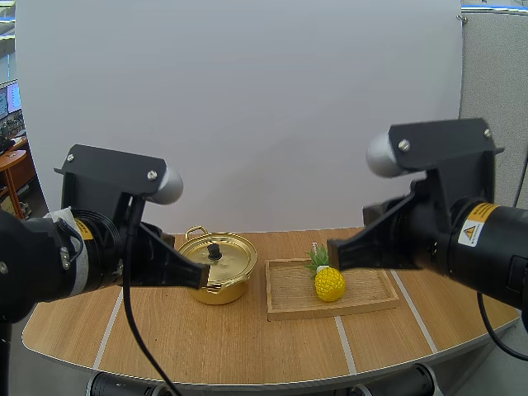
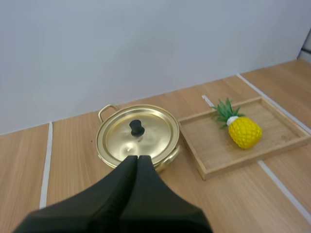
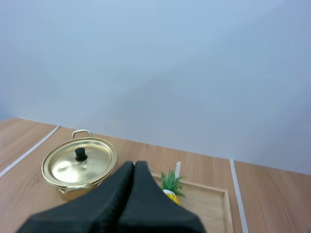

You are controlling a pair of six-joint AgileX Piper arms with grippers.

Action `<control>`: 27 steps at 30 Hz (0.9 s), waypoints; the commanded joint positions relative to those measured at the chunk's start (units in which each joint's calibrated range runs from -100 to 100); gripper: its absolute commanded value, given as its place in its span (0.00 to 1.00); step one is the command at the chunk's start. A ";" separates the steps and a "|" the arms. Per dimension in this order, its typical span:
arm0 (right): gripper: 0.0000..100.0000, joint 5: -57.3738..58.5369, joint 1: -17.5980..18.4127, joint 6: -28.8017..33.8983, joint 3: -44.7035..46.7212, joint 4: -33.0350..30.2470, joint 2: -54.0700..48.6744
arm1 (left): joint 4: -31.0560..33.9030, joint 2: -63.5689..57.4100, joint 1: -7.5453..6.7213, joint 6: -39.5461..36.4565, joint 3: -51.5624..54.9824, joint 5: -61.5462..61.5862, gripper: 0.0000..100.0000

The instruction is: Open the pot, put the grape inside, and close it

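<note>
Left claw (image 2: 137, 158), closed empty, points at the lid knob (image 2: 136, 127) of the pot (image 1: 219, 290) just ahead. Right claw (image 3: 134, 164), closed too, is nearer the pineapple (image 1: 329, 283).

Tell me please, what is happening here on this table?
Nothing is being handled yet. Both arms hang above the table. The left gripper, near the pot, and the right gripper are both shut on nothing. The gold pot stands closed with its lid on. Beside it, a yellow pineapple sits on the wooden tray, untouched.
</note>
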 commanded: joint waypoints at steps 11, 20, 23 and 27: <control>0.00 -27.94 -0.17 0.47 12.41 -2.56 -0.59 | 4.65 -2.55 0.08 -5.28 8.34 -25.79 0.00; 0.00 -29.27 -0.27 0.47 13.97 -4.29 -3.07 | 9.06 -6.18 3.07 -5.42 8.45 -25.95 0.00; 0.00 -29.40 -0.66 0.47 14.09 -4.60 -3.07 | 9.06 -8.69 3.08 -5.42 8.45 -26.17 0.00; 0.00 -29.40 -0.90 0.47 14.09 -4.83 -3.07 | 9.06 -12.46 3.08 -5.42 8.45 -26.17 0.00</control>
